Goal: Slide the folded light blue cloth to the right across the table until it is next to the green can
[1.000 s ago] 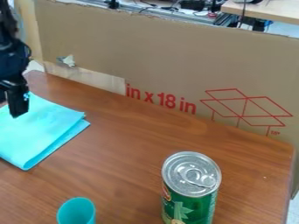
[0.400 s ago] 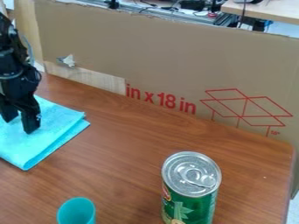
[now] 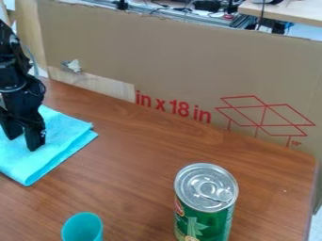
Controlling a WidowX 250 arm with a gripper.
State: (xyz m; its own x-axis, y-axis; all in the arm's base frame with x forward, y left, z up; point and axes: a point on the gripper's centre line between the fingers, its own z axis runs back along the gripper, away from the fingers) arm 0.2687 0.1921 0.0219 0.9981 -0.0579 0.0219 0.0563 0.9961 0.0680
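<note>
A brown, wood-grained worktop [image 3: 141, 160] with a rounded corner is shown. A folded turquoise cloth [image 3: 61, 139] is laid flat on it at the view's left edge. A green-labelled can [image 3: 205, 188] with a silver pull-tab lid is stood upright near the bottom edge, and a teal cup [image 3: 82, 229] is placed to its left, apart from it.

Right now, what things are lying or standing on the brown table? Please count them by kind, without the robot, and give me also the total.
Folded cloth: 1
Can: 1
Cup: 1
Total: 3
</note>
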